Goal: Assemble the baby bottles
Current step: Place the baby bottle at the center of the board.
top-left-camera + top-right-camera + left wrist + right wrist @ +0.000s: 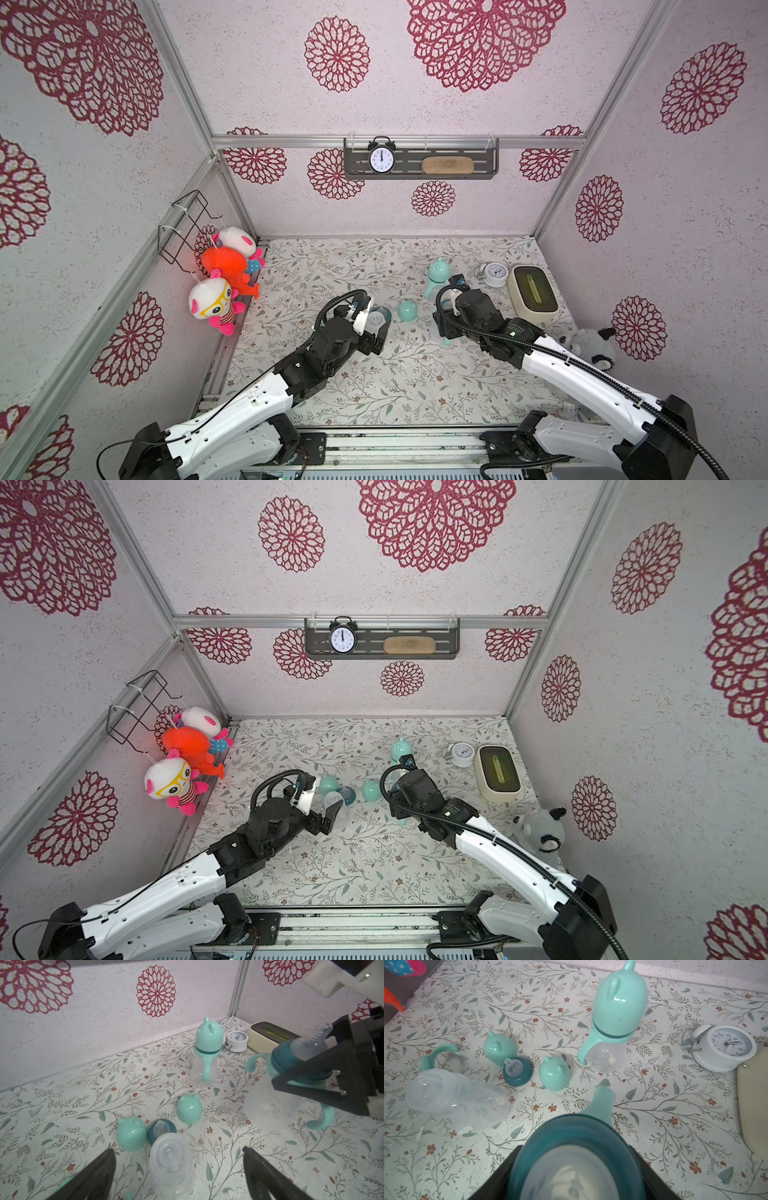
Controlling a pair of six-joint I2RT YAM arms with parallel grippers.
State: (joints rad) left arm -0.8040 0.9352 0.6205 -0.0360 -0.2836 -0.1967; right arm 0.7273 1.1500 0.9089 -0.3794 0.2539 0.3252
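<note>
My right jaws pinch the dark collar [291,1059] of 1 uncapped bottle [274,1105], a little tilted, low at the bench [62,1105]. I cannot tell if its base touches. My left jaws are spread wide high above the lying bottle body [172,1163]. I think this round body may roll when I close, and push the loose collar [162,1130] and cap [131,1134] beside it.
</note>
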